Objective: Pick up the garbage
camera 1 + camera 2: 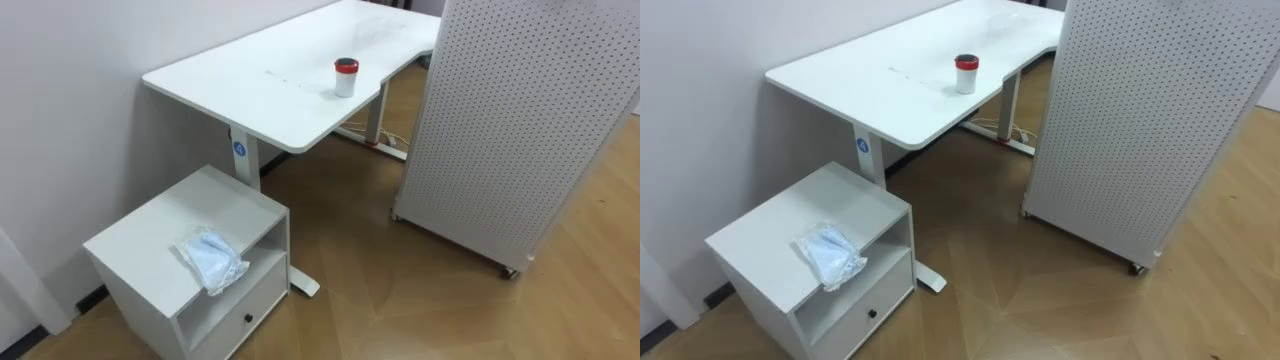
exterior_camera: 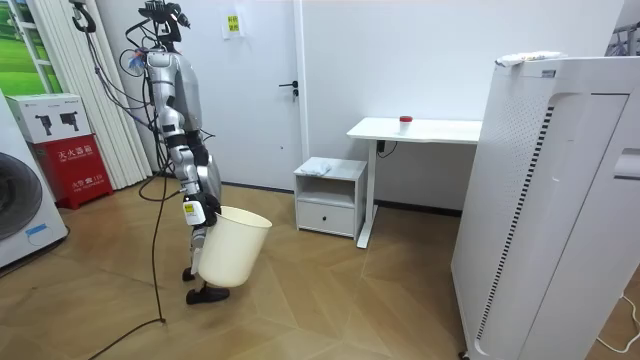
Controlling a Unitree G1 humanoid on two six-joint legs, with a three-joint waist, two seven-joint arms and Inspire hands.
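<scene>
On the low white cabinet at near left, a crumpled white-and-blue plastic wrapper lay uncollected, well apart from the robot. Its right hand met the cream plastic bin; its fingers were closed on the rim. Pickup was judged wholly outstanding.

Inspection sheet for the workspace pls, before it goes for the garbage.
Surface: white cabinet, with the wrapper on its top; white desk behind it.
Job's things: crumpled clear wrapper at the cabinet top's front edge; cream bin hanging at the robot's side.
Clutter: red-lidded cup, upright on the desk.
Hands: right hand at the bin's rim.
Cables: thin cable on the floor by the desk's foot.
Surroundings: perforated panel on casters, right of the desk; washing machine; door.
</scene>
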